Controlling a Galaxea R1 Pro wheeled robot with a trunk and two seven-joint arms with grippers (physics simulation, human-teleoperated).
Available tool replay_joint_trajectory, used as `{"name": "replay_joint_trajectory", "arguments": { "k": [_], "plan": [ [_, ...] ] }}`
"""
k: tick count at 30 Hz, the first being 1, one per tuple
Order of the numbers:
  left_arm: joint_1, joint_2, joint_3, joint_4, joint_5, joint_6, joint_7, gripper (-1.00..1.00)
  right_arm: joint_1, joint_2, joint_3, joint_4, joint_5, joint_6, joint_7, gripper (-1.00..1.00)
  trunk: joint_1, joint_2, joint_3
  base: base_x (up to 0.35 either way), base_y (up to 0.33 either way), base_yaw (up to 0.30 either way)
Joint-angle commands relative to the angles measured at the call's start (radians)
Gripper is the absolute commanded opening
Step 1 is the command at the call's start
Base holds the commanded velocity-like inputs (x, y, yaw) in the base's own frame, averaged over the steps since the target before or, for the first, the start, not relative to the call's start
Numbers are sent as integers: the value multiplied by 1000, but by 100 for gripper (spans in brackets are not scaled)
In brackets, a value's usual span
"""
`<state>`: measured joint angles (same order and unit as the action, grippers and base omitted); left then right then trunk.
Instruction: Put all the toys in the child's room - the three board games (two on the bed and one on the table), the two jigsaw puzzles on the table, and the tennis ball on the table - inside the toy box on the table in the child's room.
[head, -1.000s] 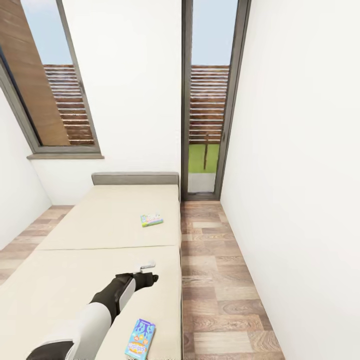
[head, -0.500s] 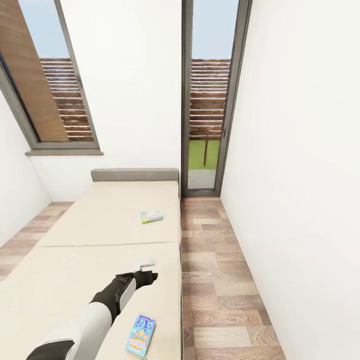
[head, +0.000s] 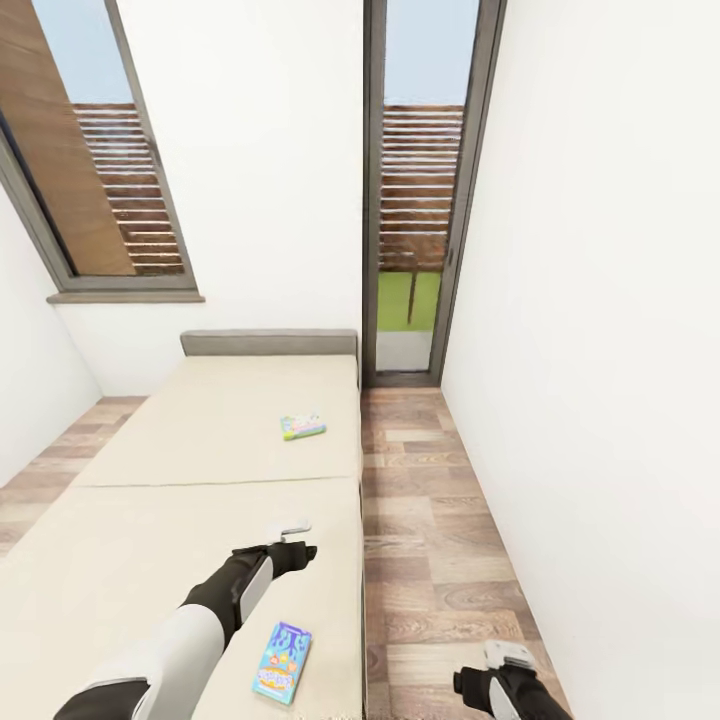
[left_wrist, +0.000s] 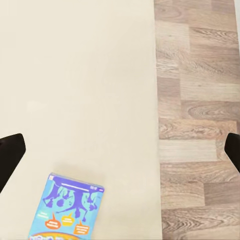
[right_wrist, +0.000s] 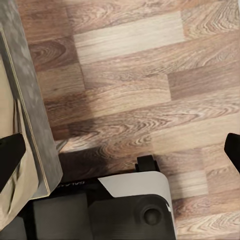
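Observation:
Two board games lie on the beige bed (head: 180, 450). A bluish board game (head: 282, 663) rests near the bed's right edge, close to me; in the left wrist view the same bluish board game (left_wrist: 67, 212) lies flat on the mattress. A green-blue board game (head: 303, 427) lies farther up the bed. My left gripper (head: 300, 545) hovers above the bed between the two, open and empty, its dark fingertips (left_wrist: 10, 155) wide apart. My right gripper (head: 497, 678) hangs over the wood floor to the right of the bed, open and empty, with fingertips (right_wrist: 9, 157) spread.
A strip of wood-plank floor (head: 430, 520) runs between the bed and the white right wall (head: 600, 400). A tall glass door (head: 415, 200) stands at the far end. My own dark base (right_wrist: 110, 210) sits against the bed's grey side (right_wrist: 30, 100).
The whole head view has shifted a little, so the camera moved. My right gripper has come into the picture at the lower right. The left arm holds its place.

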<state>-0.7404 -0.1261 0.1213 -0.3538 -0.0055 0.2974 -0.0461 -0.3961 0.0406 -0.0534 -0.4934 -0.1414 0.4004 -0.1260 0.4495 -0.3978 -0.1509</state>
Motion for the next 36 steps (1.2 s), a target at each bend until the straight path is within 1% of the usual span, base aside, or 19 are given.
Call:
{"name": "replay_joint_trajectory", "arguments": {
  "k": [1,2,4,8,16,25,36],
  "plan": [
    [0,-1,8,-2,-1,7,-5,100,-3,0,-4,0,-10,-5,-6,100,1,-2,-4,0,0,0],
    [0,0,8,-2,-1,7,-5,100,-4,-1,-4,3,-11,-12,-6,100,1,-2,-5,0,0,0],
    [0,0,8,-2,-1,6,-4,100,-6,-3,-4,19,-11,-52,-6,100,1,-2,-9,0,0,0],
    [0,0,7,-2,-1,6,-4,100,-7,-2,-5,58,-11,-95,-6,100,1,-2,-15,0,0,0],
    [0,3,6,-2,-2,5,-4,100,-7,-2,-6,88,-11,-144,-6,100,1,-2,-28,0,0,0],
    [0,6,6,-3,-2,5,-4,100,-7,-2,-3,90,-11,-154,-6,100,1,-2,-43,0,0,0],
    [0,11,4,-4,-2,6,-6,100,-7,0,-1,90,-2,-155,-6,100,1,-2,-61,0,0,0]
  ]
}}
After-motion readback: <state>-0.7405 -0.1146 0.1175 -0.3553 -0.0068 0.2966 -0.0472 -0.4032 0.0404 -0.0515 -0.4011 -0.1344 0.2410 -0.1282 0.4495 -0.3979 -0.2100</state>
